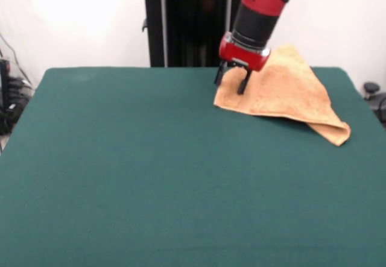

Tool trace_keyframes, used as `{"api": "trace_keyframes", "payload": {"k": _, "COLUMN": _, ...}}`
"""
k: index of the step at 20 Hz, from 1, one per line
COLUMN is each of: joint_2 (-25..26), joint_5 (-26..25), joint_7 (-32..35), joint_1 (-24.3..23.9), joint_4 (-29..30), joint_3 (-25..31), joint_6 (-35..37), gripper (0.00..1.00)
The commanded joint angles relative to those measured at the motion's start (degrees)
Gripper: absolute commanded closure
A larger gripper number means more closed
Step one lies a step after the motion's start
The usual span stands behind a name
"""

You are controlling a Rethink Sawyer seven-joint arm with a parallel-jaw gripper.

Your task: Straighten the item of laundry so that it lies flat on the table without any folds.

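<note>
The orange-tan towel lies at the far right of the green table. It is folded over on itself into a rough triangle, with a doubled corner pointing to the near right. My gripper hangs from the red and black arm over the towel's far left corner. It is open: one black finger stands just left of the towel's edge, and the other is over the cloth. I cannot tell whether the tips touch the towel.
The black pedestal stands behind the table's far edge. Cables lie off the left side. A dark object sits off the right edge, near the towel. The towel lies close to the table's far and right edges.
</note>
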Motion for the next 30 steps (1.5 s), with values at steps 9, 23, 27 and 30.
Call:
{"api": "trace_keyframes", "payload": {"k": 9, "joint_2": 10.1, "joint_5": 1.0, "joint_7": 9.6, "joint_1": 0.8, "joint_4": -6.8, "joint_3": 8.3, "joint_6": -11.9, "gripper": 0.00}}
{"api": "trace_keyframes", "payload": {"k": 23, "joint_2": 10.4, "joint_5": 1.9, "joint_7": 9.4, "joint_1": 2.1, "joint_4": -7.3, "joint_3": 6.9, "joint_6": -12.0, "gripper": 1.00}}
{"api": "trace_keyframes", "payload": {"k": 27, "joint_2": 10.4, "joint_5": 1.2, "joint_7": 9.1, "joint_1": 1.2, "joint_4": -7.4, "joint_3": 7.5, "joint_6": -11.9, "gripper": 1.00}}
{"api": "trace_keyframes", "payload": {"k": 30, "joint_2": 10.2, "joint_5": 0.0, "joint_7": 7.8, "joint_1": -0.1, "joint_4": -8.1, "joint_3": 7.8, "joint_6": -11.0, "gripper": 1.00}}
